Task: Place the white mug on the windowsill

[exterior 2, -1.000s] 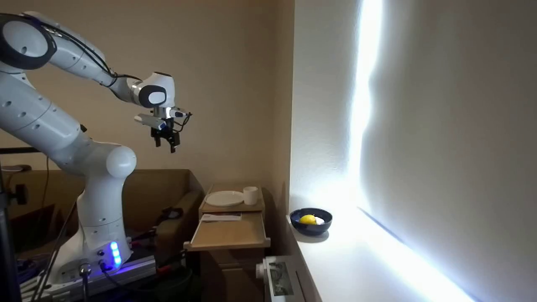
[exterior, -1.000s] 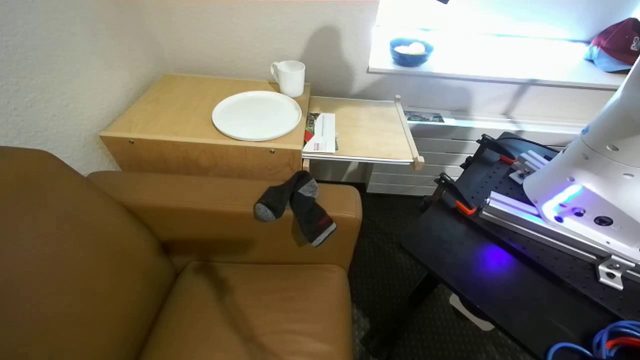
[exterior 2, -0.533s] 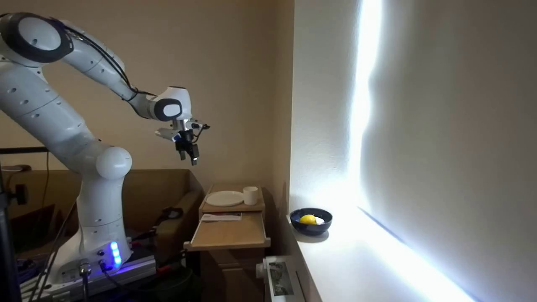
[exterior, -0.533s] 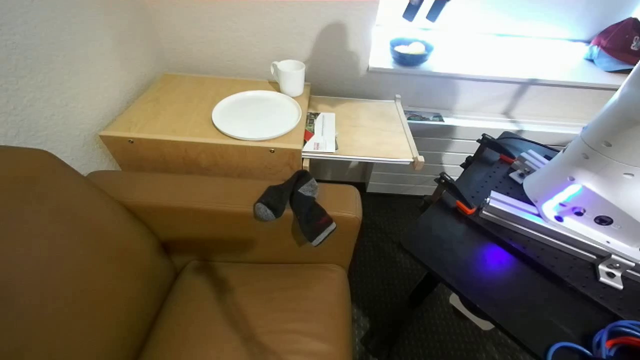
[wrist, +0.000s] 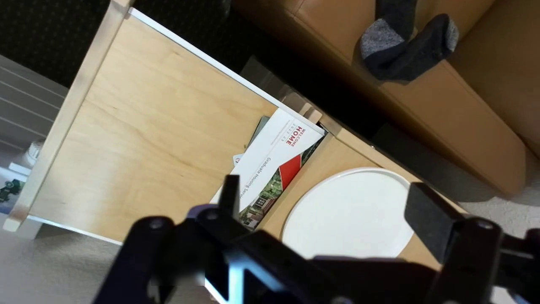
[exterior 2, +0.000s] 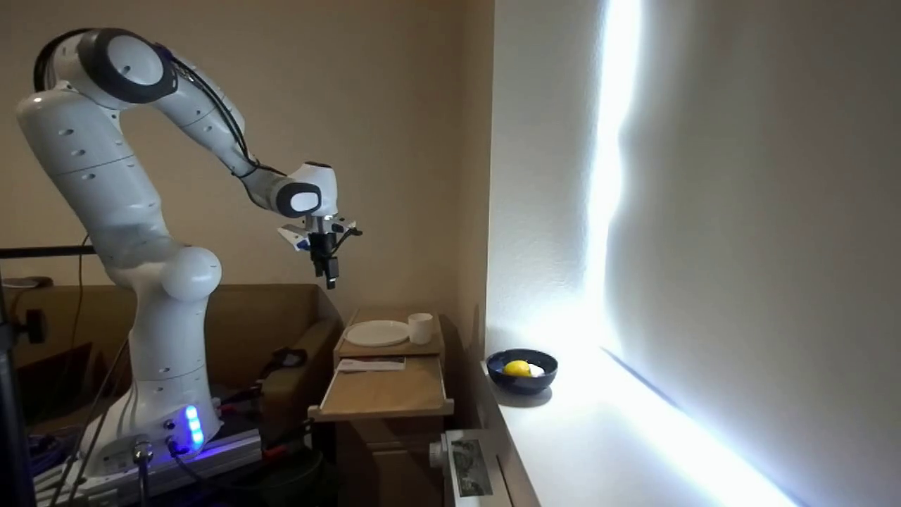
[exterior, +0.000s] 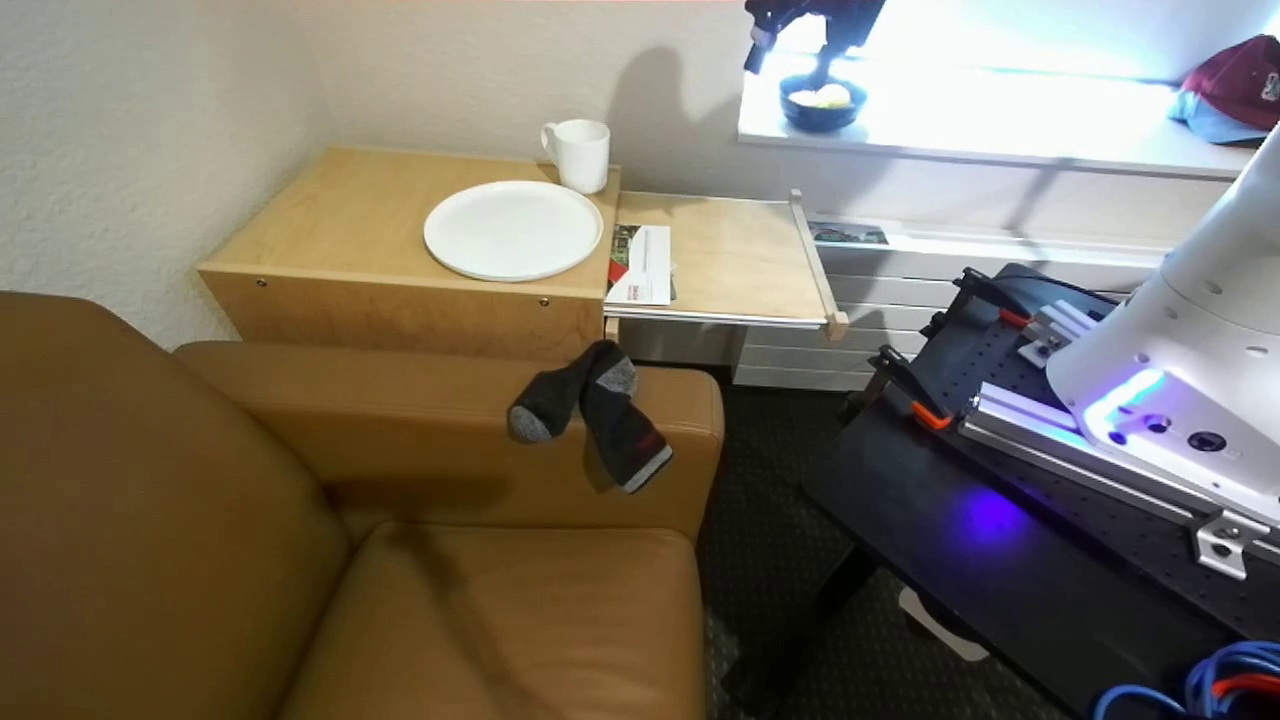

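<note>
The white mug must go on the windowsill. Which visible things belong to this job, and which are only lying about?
Belong to the job:
white mug, upright on the wooden cabinet
windowsill, where it should go
gripper, open

Only lying about:
round plate, beside the mug
dark bowl and maroon cap, on the windowsill
socks, on the sofa arm
booklet, on the pull-out shelf

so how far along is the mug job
Done: nothing yet; the white mug stands upright beside the plate on the wooden cabinet. In hand: no grasp; the pincer hangs open and empty above mug height. Left: grip, carry and set it on the windowsill, where a dark bowl sits.
</note>
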`<state>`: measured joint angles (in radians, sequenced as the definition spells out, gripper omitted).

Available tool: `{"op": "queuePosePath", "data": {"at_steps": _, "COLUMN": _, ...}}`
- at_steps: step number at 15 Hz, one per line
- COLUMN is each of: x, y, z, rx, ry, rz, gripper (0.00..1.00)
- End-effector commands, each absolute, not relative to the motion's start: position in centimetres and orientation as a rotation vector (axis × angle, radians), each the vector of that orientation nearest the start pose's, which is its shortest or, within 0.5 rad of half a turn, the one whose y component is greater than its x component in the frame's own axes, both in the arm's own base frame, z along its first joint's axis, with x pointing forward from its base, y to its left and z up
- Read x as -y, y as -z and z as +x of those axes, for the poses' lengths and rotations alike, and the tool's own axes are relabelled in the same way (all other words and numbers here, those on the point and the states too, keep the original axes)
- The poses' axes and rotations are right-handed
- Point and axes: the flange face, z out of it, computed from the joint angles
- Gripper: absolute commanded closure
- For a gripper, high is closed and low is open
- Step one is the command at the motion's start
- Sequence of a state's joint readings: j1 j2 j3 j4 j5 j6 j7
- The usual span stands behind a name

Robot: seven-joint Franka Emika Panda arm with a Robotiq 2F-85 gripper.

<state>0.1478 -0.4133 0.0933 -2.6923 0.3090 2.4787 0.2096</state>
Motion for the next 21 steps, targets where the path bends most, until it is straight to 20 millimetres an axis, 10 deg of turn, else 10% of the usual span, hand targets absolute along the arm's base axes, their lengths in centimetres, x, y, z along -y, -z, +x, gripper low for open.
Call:
{"op": "queuePosePath", "data": {"at_steps": 1, "x": -8.5, "y": -35.0, "z": 41.5, "rx": -0.413, "ry": 0.134, "rz": -2.954, "gripper": 0.00}}
{"op": "queuePosePath", "data": {"at_steps": 6, "x": -9.9, "y": -29.9, "z": 47.1, "rx": -0.843, "ry": 0.006, "rz": -2.888, "gripper": 0.00}}
{"op": "queuePosePath", "data": {"at_steps": 10, "x": -10.7, "y": -30.6, "z": 54.5, "rx": -1.119, "ry": -0.012, "rz": -2.690, "gripper": 0.00}}
{"op": "queuePosePath", "data": {"at_steps": 11, "x": -10.6, "y": -30.3, "z": 51.0, "rx": -1.026, "ry": 0.000, "rz": -2.771, "gripper": 0.00}}
{"op": "queuePosePath", "data": {"at_steps": 21, "x": -6.9, "y": -29.5, "z": 60.9, "rx": -1.551, "ry": 0.029, "rz": -2.426, "gripper": 0.00}}
